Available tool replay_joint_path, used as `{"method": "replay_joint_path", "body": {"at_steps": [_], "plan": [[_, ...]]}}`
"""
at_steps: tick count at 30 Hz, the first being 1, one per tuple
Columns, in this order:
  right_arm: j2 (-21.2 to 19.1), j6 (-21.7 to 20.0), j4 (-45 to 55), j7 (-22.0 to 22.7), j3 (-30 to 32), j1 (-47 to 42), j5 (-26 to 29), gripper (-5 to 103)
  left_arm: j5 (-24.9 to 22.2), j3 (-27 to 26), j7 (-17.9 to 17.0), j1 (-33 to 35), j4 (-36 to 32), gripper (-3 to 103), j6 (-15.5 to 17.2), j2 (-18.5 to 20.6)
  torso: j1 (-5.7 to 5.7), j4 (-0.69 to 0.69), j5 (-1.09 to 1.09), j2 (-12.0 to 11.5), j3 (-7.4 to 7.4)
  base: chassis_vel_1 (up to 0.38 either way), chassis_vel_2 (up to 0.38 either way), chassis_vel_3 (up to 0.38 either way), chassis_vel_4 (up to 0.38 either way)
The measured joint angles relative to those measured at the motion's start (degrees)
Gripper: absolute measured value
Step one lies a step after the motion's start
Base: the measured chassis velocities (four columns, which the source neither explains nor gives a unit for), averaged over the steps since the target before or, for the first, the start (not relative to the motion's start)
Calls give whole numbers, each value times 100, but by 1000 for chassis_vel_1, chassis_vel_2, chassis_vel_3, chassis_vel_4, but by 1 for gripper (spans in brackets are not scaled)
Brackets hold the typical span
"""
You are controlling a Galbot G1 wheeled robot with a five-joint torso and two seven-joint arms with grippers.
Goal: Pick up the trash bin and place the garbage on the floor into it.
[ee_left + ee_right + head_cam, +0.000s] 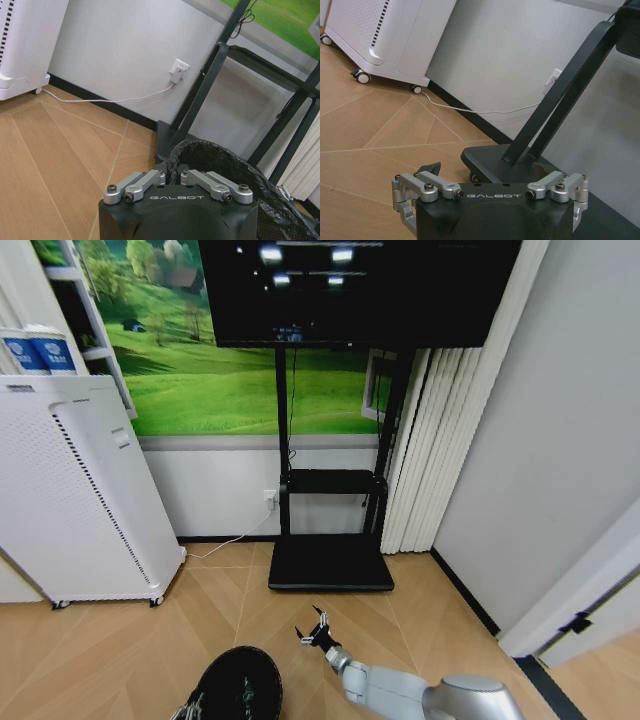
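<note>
Left gripper point(172, 176) clamped on trash bin point(243, 685) rim, mouth upward, right gripper point(317, 632) spread.

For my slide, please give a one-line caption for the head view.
The left gripper holds the trash bin at its rim while the open right gripper hovers above the wooden floor near the TV stand base.

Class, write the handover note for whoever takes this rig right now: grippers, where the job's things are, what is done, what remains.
Left gripper: shut on the trash bin rim, holding it low at the robot's front left.
Right gripper: open, empty, above the wooden floor short of the TV-stand base.
Done: bin picked up.
Left: no garbage in sight here; find the pieces and put them in the bin.
</note>
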Motion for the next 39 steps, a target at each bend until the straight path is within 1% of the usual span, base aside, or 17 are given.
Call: {"method": "replay_joint_path", "body": {"at_steps": [3, 6, 8, 9, 10, 14, 17, 18, 22, 29, 35, 39], "plan": [[-18, 21, 0, 89, 47, -63, -113, 100, -8, 0, 0, -3, 21, 7, 0, 10, 1, 0, 1, 0, 0, -23, 19, 37, -24], [-47, 22, 11, 82, 45, -67, -137, 100, -9, -1, 1, -6, 25, 7, 0, 12, 1, 1, 1, -1, 0, 0, 0, 0, 0], [-103, 121, -106, -8, 62, -71, -490, 100, -16, -1, 4, -10, 38, 7, -1, 19, 0, 0, 0, -1, 0, 0, 0, 0, 0], [-103, 121, -106, -8, 62, -71, -490, 100, -16, -1, 4, -10, 38, 7, -1, 19, 0, 0, 0, -1, 0, 0, 0, 0, 0], [-118, 152, -164, -1, 119, -91, -730, 100, -20, -1, 12, -13, 52, 7, -5, 20, 0, 0, 0, -1, 0, 0, 0, 0, 0], [-209, 179, -125, 146, 209, -144, -1256, 100, -23, 13, 36, -21, 84, 7, -25, 20, 0, 1, 0, -1, 0, 0, 0, 0, 0], [-288, 192, -24, 124, 190, -145, -1260, 100, -22, 16, 39, -18, 83, 7, -30, 19, 0, 1, 0, -1, 0, 0, 0, 0, 0], [-325, 207, 31, 102, 184, -159, -1208, 100, -17, 19, 41, -9, 75, 7, -31, 19, 0, 0, -2, 0, 0, 0, 0, 0, 0], [-315, 196, 105, 88, 190, -179, -931, 100, -8, 19, 48, 13, 38, 7, -33, 23, 0, 1, 1, 0, 0, 0, 0, 0, 0], [-302, 260, 100, 71, 182, -198, -980, 100, 5, 11, 48, 47, 2, 7, -40, 21, 0, 2, 0, 0, -1, -73, 82, 76, -72], [-290, 323, 73, 303, 204, -255, -1276, 100, 37, 21, 74, 62, -6, 7, -63, -11, -1, 0, 0, 0, 0, -165, 196, 165, -181], [-326, 380, 46, 318, 193, -265, -1318, 100, 45, 25, 89, 68, 13, 7, -90, -21, 1, 0, 0, -1, 1, -155, 224, 146, -210]]}}
